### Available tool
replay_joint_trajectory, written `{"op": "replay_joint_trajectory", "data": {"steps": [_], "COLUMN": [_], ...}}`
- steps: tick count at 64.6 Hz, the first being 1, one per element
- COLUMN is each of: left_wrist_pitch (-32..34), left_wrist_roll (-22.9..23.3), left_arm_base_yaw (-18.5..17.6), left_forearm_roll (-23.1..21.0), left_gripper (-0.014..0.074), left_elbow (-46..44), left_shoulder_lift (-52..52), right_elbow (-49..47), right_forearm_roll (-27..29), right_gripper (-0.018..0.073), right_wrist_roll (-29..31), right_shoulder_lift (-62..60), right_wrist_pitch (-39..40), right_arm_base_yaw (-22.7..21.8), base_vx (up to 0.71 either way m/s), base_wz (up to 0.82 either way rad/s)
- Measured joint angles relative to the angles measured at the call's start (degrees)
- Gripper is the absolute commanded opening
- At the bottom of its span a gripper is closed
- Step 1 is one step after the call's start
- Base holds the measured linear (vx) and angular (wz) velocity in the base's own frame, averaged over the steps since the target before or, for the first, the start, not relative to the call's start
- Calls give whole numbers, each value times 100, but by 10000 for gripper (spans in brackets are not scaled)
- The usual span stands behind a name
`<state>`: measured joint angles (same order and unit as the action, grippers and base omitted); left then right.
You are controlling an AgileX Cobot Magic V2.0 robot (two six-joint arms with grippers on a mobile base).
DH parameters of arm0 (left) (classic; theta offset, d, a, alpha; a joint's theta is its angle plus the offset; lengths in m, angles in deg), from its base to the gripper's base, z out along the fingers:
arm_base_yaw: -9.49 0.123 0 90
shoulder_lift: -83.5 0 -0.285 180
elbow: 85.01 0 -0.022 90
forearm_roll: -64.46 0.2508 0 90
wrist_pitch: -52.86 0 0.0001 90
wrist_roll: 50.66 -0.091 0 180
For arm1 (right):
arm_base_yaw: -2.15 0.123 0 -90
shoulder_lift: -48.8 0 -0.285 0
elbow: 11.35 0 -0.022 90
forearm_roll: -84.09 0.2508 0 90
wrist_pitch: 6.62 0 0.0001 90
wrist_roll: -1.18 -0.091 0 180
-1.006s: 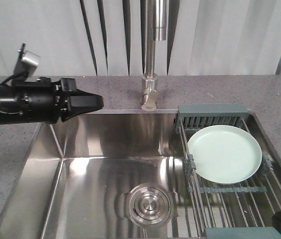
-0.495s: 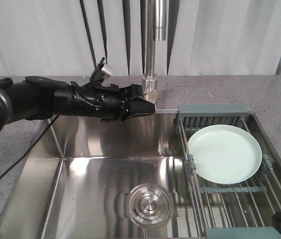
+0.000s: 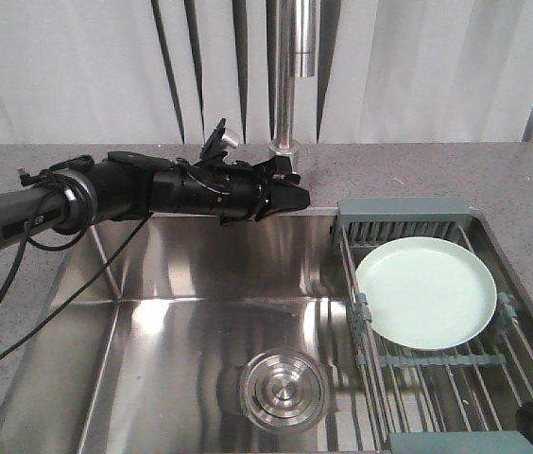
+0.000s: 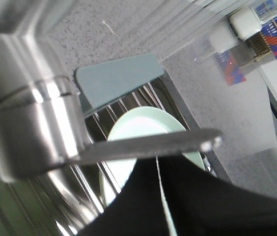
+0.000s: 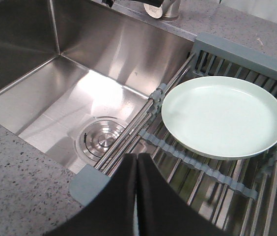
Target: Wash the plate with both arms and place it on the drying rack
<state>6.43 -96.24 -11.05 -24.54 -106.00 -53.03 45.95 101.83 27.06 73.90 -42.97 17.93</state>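
**Left arm at the tap, plate on the rack: watch the faucet lever**

From the front camera I see my left gripper (image 3: 285, 194) reaching across the back edge of the sink (image 3: 153, 331), right at the base of the faucet (image 3: 287, 113). Its fingers look closed together beneath the faucet's lever, but I cannot tell whether they touch it. The mint-green plate (image 3: 425, 290) lies flat on the drying rack (image 3: 399, 219), well apart from that arm. The right arm shows only as a dark corner at the lower right.

The left wrist view is crowded: the faucet body (image 4: 25, 113) fills the left side, its lever (image 4: 148, 143) crosses the frame, and two closed dark fingers sit just beneath it. If I push off-centre here, I judge the fingers could slip off the thin lever or jam against the faucet body.

In the right wrist view the right gripper (image 5: 136, 196) has its fingers pressed together, empty, hovering over the rack's near end bar (image 5: 92, 182). The plate (image 5: 223, 115) rests on the wires. A careless descent could catch the rim and skid the plate into the basin.
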Motion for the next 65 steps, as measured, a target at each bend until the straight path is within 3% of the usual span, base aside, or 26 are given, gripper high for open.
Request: {"op": "replay_joint_trajectory", "data": {"steps": [24,65], "left_wrist_pitch": [126,197], "left_wrist_roll": [46,46], "left_arm_base_yaw": [-58,-91], "left_forearm_roll": [54,-175], "left_gripper": [-6,-6], "left_elbow": [-582,-626], "left_shoulder_lift": [-259,-259], "right_elbow": [0,0], "right_forearm_roll": [0,0], "right_gripper": [-4,-4], "right_wrist_roll": [0,0], "right_shoulder_lift": [0,0], "right_wrist_pitch": [6,6], "right_arm_base_yaw": [0,0], "base_vx": [0,0], "base_wz": [0,0]}}
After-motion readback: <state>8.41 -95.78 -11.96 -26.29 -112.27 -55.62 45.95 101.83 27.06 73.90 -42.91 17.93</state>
